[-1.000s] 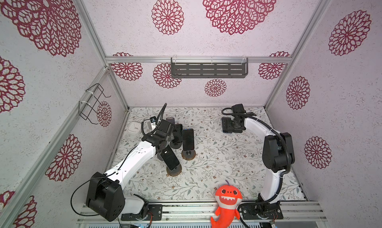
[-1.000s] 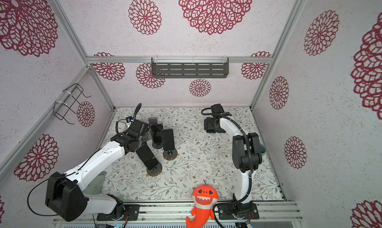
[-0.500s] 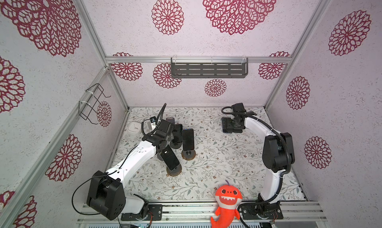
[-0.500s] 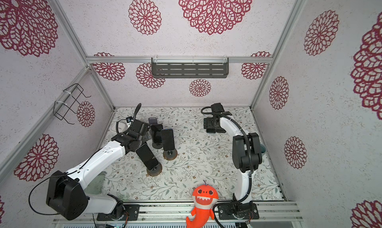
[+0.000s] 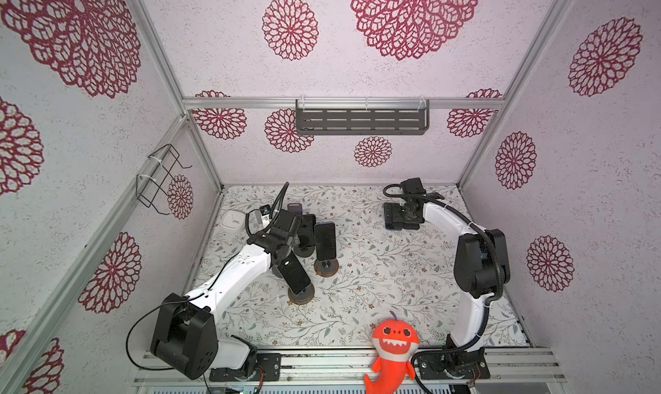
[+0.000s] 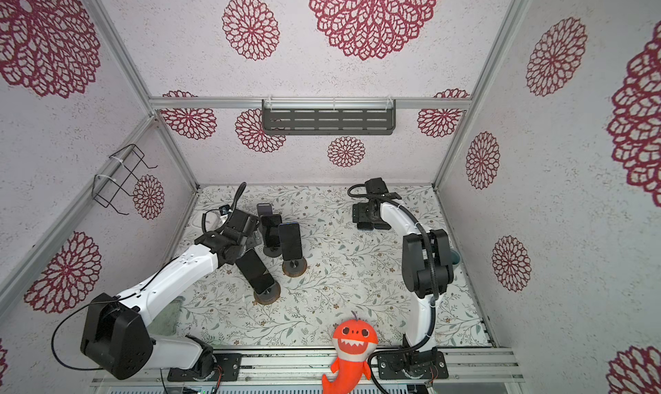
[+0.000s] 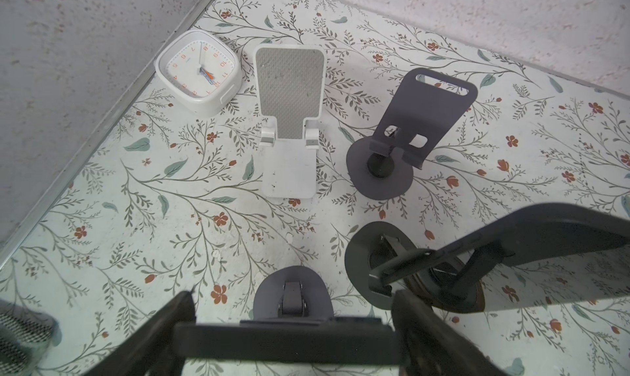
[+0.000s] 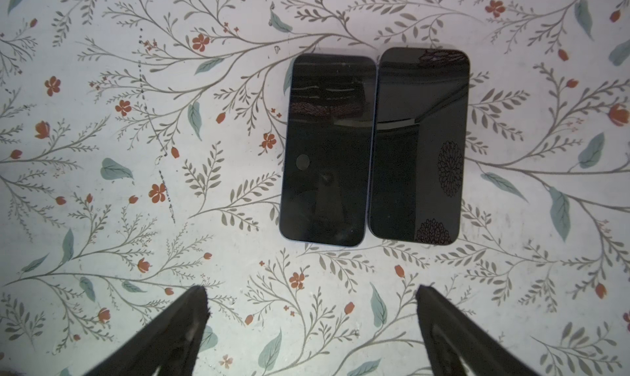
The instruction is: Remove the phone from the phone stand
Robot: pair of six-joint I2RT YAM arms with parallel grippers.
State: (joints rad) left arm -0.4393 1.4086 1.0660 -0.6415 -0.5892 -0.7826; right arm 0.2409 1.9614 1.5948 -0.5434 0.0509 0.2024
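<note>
A dark phone (image 5: pixel 295 274) leans tilted on a round-based phone stand (image 5: pixel 301 295) left of the table's middle. My left gripper (image 5: pixel 283 258) is at its raised end. In the left wrist view the phone's top edge (image 7: pixel 286 340) fills the gap between both fingers (image 7: pixel 419 319), and my left gripper (image 7: pixel 293 291) is starting to close on it. My right gripper (image 8: pixel 310 289) hangs open at the back right (image 5: pixel 397 215), above two phones lying flat side by side (image 8: pixel 327 152) (image 8: pixel 419 145).
Two more phones stand on stands (image 5: pixel 324 240) (image 5: pixel 307 227) beside the one at my left gripper. Toward the back left corner are a grey hinged base (image 7: pixel 293 299), an empty grey stand (image 7: pixel 419 118), a white stand (image 7: pixel 289 94) and a white clock (image 7: pixel 199 70). An orange plush (image 5: pixel 391 345) sits at the front edge.
The left gripper's fingers have drawn in a little toward the phone's sides. Both arms otherwise stay where they were.
</note>
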